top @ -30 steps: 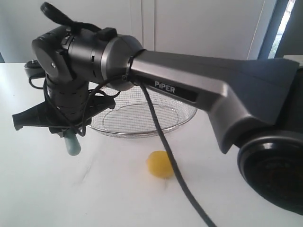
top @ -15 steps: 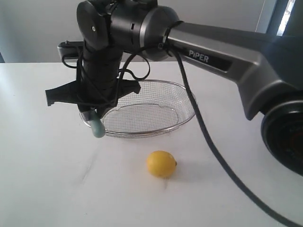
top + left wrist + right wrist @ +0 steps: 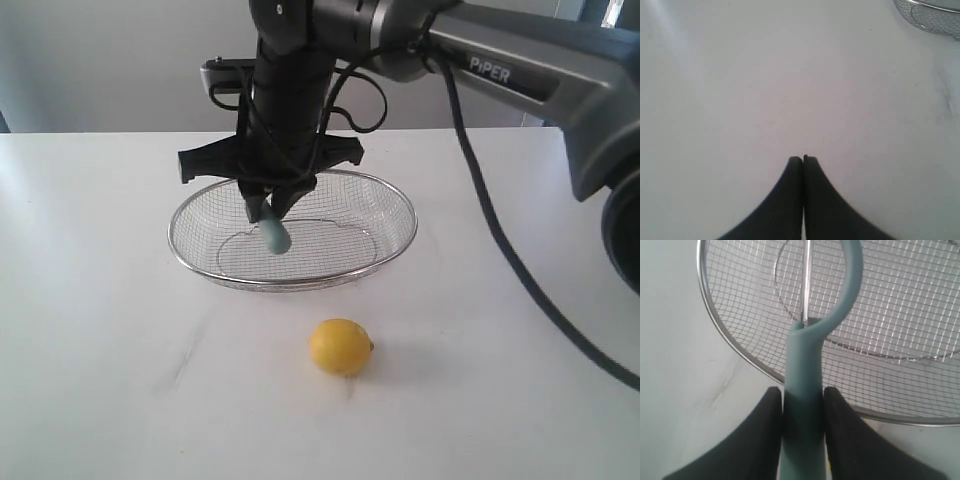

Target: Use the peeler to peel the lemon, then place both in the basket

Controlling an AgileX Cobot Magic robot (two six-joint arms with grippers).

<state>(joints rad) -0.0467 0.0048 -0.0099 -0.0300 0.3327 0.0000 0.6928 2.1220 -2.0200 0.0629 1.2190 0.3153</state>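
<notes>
The yellow lemon (image 3: 341, 346) lies on the white table in front of the wire basket (image 3: 395, 198). My right gripper (image 3: 272, 212) hangs over the basket's left half, shut on the teal peeler (image 3: 274, 236), whose handle end points down into the basket. In the right wrist view the peeler (image 3: 805, 365) runs between the black fingers (image 3: 765, 430), its loop head and blade over the basket mesh (image 3: 900, 305). My left gripper (image 3: 803, 159) is shut with nothing in it, above bare table; it does not show in the exterior view.
The white table (image 3: 100, 380) spreads around the basket and lemon. A black cable (image 3: 500, 240) hangs from the right arm across the right side. A basket edge (image 3: 935, 15) shows in a corner of the left wrist view.
The right arm has carried the peeler from the table left of the basket up and to the right, over the basket. The lemon and basket have stayed put.
</notes>
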